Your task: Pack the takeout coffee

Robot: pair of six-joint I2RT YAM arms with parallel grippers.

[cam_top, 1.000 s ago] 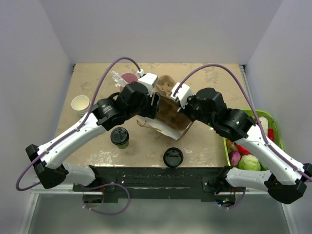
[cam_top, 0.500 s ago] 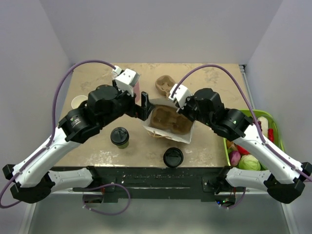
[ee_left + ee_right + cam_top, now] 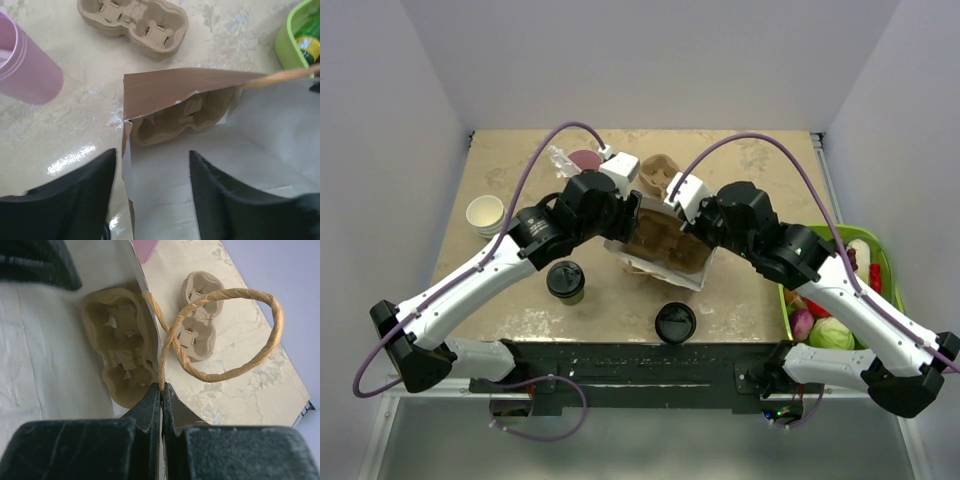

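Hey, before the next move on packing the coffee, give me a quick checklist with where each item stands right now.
1. Right tool shut on the bag beside its handle: ok.
2. Left tool gripping the opposite bag edge: not ok, jaws open astride it.
3. Bag mouth open: ok.
4. Carrier inside the bag: ok.
5. Carrier seated flat: cannot tell.
6. Coffee upright and lidded, outside the bag: ok.

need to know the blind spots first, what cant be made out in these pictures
- left hand, right hand: top view, fingers hidden under their own wrists
- tumbler: top view, mostly behind the left arm; left wrist view, cut by the left edge
- bin contents: top view, partly under the right arm
- coffee: only a sliver of lid in left wrist view, not in right wrist view; top view shows mostly lid
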